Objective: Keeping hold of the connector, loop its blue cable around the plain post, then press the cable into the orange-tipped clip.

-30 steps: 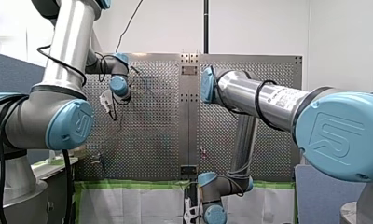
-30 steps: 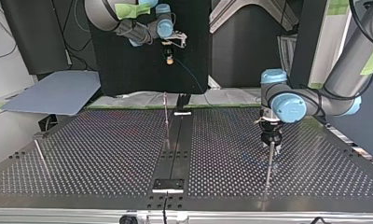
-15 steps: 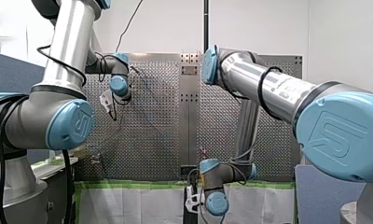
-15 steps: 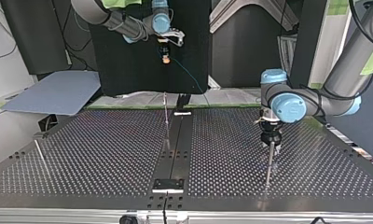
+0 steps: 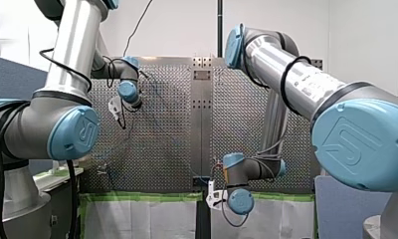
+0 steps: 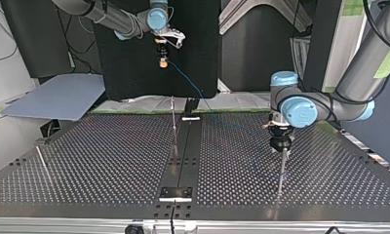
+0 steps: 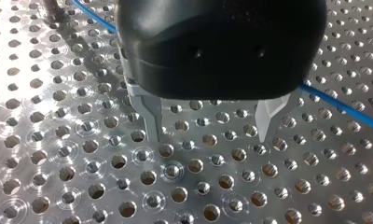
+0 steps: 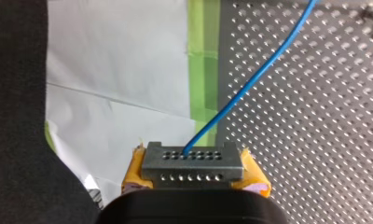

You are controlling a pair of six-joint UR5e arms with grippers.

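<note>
Presently: connector [image 8: 192, 165], grey, clamped between yellow pads [image 8: 255, 181] of my right gripper [image 8: 194, 179], high over the perforated table [image 6: 110, 161]'s far edge in the top view. Its blue cable [image 8: 250, 79] trails tableward. My left gripper [image 7: 209, 137]: fingers [image 7: 152, 116] spread, empty, just above the table.

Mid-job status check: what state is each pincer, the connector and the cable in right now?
right pincer: shut on the connector.
connector: held up, clear of the table.
blue cable: plugged into the connector, trailing down toward the table.
left pincer: open, empty.
</note>
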